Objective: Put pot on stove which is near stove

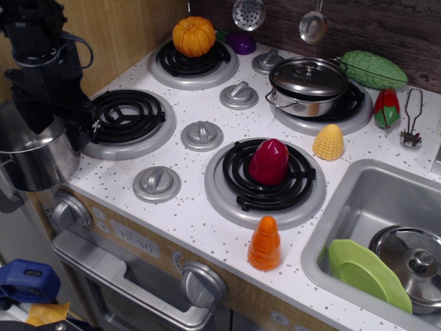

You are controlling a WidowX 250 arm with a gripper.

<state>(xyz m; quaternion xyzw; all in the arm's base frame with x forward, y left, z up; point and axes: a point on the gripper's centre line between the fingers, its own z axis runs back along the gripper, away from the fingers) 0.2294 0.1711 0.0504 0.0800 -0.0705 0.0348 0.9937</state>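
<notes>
The shiny lidless steel pot stands at the far left, beside the stove's left edge and lower than its top. The stove has a white speckled top with four black coil burners. My black gripper hangs over the pot's right rim, next to the empty front-left burner. Its fingers stand apart, one over the pot's inside and one near the outer wall. The jaws look open and hold nothing. The fingertips are partly hidden by the gripper body.
A pumpkin sits on the back-left burner, a red toy vegetable on the front-right one and a lidded steel pot on the back-right one. An orange cone and a corn piece lie near the sink.
</notes>
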